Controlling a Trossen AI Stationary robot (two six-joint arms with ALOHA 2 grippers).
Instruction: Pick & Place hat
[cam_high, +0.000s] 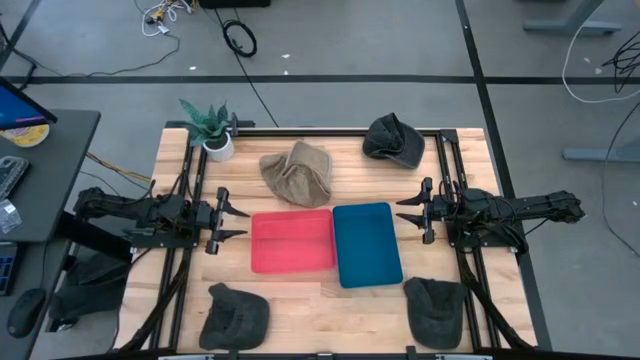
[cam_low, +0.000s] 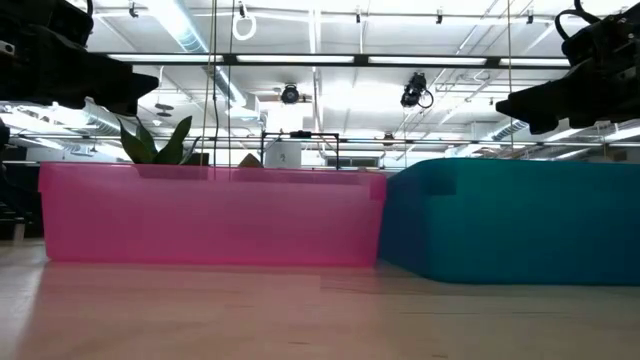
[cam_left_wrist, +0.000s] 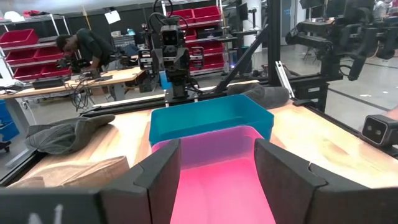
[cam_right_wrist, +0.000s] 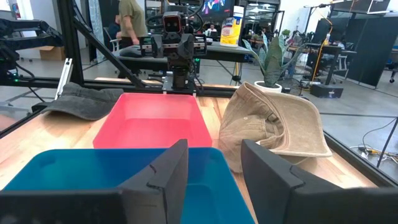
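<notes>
A tan hat lies on the table's far middle; it also shows in the right wrist view. Three dark hats lie flat on the table: one far right, one near left, one near right. My left gripper is open and empty, level above the table left of the pink tray. My right gripper is open and empty, right of the blue tray. In the wrist views the open fingers face each other across the trays.
The pink tray and the blue tray stand side by side at the table's middle. A potted plant stands at the far left corner. Black frame rails run along both table sides. People stand at benches beyond the table.
</notes>
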